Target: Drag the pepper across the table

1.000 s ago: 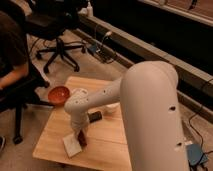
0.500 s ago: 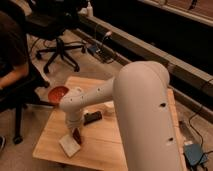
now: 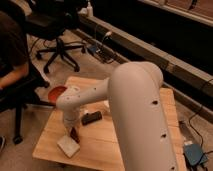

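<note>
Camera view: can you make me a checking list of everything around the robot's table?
Surface: the table, light wood planks, low.
Job's things: the pepper, small, dark red, at the gripper's tip.
Clutter: orange-red bowl; black remote; white block near the front edge.
Grippers: the gripper is down at the table's front left, shut on the pepper.
Cables: cords on the floor by the wall.
Surroundings: office chair; seated person.

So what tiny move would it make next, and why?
Probably a slow sideways slide along the table. The shut tool is down at the near left part, where a dark-red bit, likely the pepper, shows at its tip, and bare wood lies to the right.
</note>
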Robot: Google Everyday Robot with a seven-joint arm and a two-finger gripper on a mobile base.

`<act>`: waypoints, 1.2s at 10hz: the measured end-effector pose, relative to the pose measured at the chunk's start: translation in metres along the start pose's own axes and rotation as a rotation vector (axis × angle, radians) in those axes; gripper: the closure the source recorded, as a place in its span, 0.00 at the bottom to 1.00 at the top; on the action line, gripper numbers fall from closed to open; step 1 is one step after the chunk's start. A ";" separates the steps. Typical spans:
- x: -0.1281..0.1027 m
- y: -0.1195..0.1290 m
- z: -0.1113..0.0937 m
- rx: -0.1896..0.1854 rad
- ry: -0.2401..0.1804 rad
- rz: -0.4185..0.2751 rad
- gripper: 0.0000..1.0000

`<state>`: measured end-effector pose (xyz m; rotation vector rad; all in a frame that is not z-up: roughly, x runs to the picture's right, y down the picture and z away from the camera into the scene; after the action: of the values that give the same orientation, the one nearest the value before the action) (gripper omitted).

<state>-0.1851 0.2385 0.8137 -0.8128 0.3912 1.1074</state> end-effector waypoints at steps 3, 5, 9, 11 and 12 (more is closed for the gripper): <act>-0.006 0.003 0.000 -0.002 0.000 -0.009 0.91; -0.010 0.007 0.001 -0.003 0.001 -0.019 0.91; -0.019 0.018 0.002 -0.010 0.000 -0.043 0.91; -0.024 0.023 0.002 -0.015 -0.001 -0.053 0.91; -0.026 0.025 0.002 -0.017 -0.002 -0.058 0.91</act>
<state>-0.2195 0.2288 0.8228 -0.8333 0.3548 1.0582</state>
